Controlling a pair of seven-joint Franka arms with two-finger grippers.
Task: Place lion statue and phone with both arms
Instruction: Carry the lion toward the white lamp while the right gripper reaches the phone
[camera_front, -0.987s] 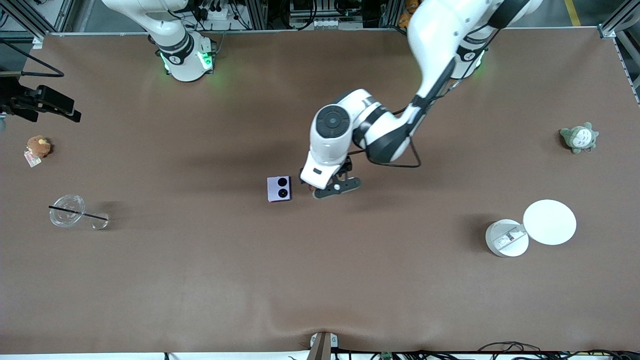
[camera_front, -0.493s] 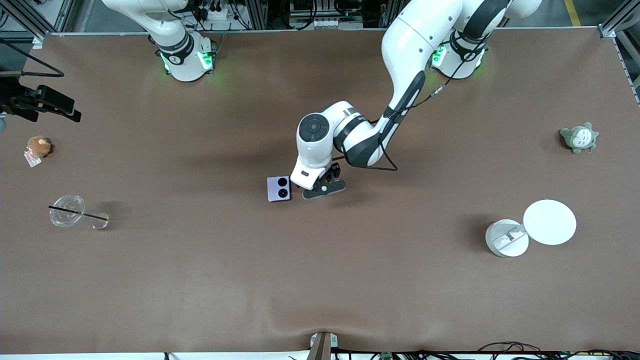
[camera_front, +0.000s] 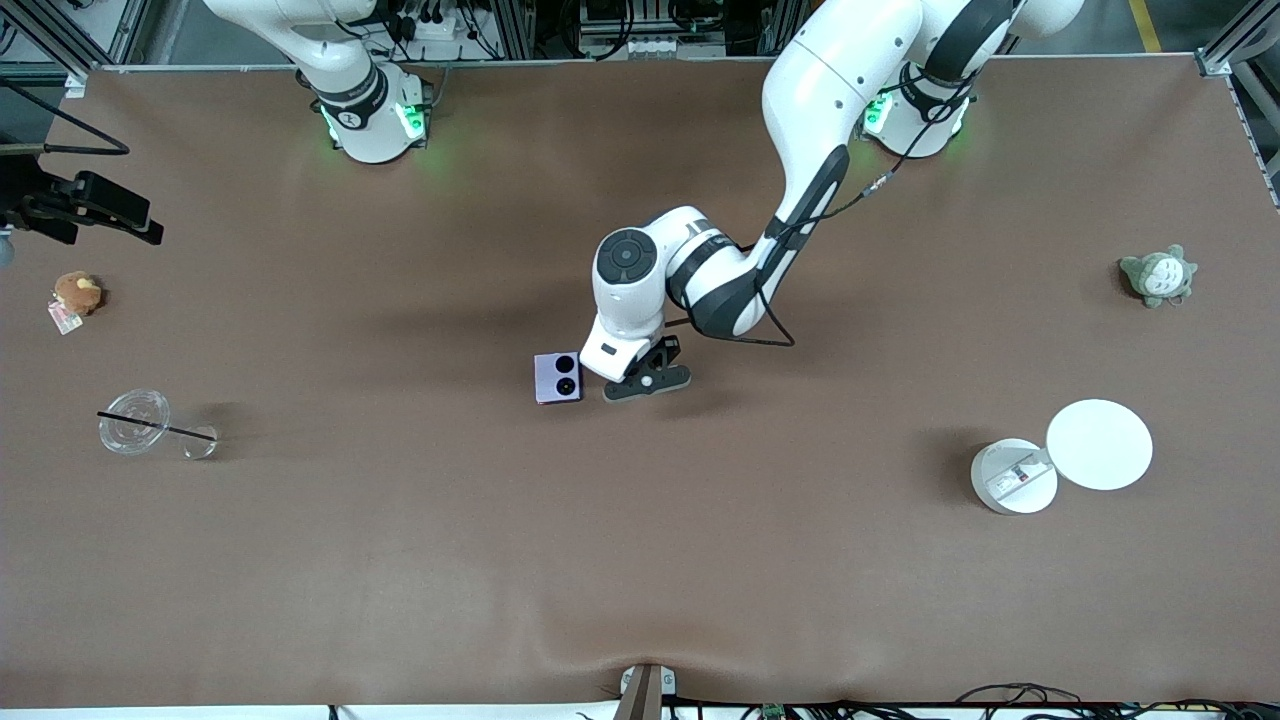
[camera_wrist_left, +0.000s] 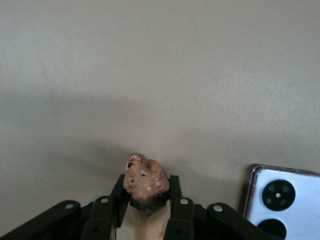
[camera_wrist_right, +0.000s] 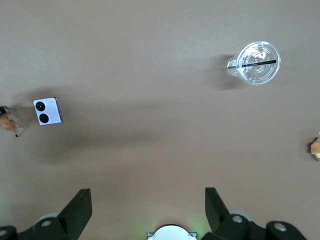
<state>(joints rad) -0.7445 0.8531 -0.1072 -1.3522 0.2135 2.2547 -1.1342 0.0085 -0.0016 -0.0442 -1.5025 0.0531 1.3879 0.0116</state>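
While the left pincer (camera_wrist_left: 146, 212) clenches the lion statue (camera_wrist_left: 145, 186) just beside the phone (camera_front: 558, 378) on the bench (camera_front: 640, 560), lifting it comes next; the right pincer (camera_wrist_right: 145, 207) waits, spread wide.

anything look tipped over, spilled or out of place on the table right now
No: the clear cup near the right arm's end stands upright, its black straw across the mouth; no spill shows. The left gripper grips the lion statue beside the phone. The right gripper waits, open.

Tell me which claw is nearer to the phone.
Left. The left claw, gripping the lion, is right beside the phone. The right claw waits high near its base.
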